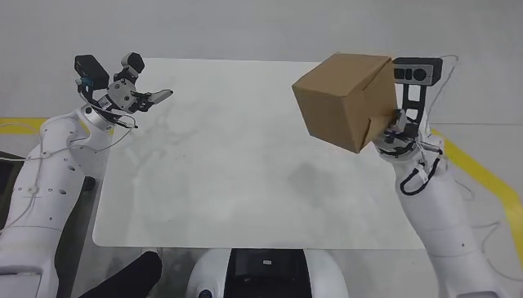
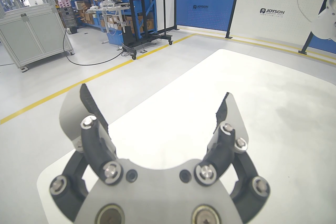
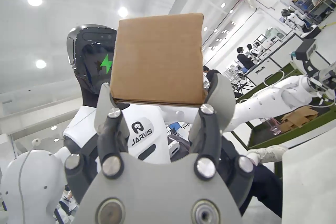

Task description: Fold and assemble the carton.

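- Carton [image 1: 343, 100] held up off bench [image 1: 229, 184], R side, tilted; prob. to keep flaps reachable.
- R fingers [image 3: 220, 93] clamped on its lower edge.
- L fingers [image 2: 235, 114] spread, empty, over far L corner.

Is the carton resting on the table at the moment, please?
No, the right gripper holds the carton up in the air, off the table.
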You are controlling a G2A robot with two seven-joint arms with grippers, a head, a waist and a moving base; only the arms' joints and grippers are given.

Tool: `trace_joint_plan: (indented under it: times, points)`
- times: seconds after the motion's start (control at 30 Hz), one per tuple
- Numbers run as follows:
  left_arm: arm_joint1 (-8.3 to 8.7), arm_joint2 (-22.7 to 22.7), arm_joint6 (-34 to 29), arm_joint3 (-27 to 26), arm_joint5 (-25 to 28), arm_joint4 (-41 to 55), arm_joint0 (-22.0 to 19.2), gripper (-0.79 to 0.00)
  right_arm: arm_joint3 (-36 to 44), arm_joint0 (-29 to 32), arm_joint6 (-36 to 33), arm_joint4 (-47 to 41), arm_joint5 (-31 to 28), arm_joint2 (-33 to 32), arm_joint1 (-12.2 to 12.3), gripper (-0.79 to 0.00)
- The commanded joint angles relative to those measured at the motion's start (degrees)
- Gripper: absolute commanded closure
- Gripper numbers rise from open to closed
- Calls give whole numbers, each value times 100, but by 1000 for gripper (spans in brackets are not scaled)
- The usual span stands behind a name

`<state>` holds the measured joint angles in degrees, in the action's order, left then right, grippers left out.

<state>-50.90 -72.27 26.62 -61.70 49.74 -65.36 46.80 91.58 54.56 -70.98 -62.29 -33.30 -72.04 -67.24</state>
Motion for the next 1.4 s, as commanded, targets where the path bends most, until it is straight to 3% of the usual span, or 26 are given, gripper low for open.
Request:
trace_joint_plan:
  times: [0.0, 0.2, 0.5, 0.93, 1.03, 1.17, 1.37]
  points:
    - [0, 0, 0, 0, 0, 0, 0, -785, 6, 17, 7, -75, -7, 1, -24, 0]
    - [0, 0, 0, 0, 0, 0, 0, -785, -144, 25, -17, 115, 17, -57, -65, 0]
    - [0, 0, 0, 0, 0, 0, 0, -785, -290, 35, 396, 2370, -6, -52, -14, 0]
    - [0, 0, 0, 0, 0, 0, 0, -785, 218, 353, 1691, 6812, 328, 242, 61, 0]
    - [0, 0, 0, 0, 0, 0, 0, -785, 360, 482, 2284, 8257, 572, 403, 58, 0]
    - [0, 0, 0, 0, 0, 0, 0, -785, 412, 670, 3085, 10198, 1340, 727, 36, 0]
    - [0, 0, 0, 0, 0, 0, 0, -785, 370, 871, 3778, 11248, 1764, 1049, -2, 0]
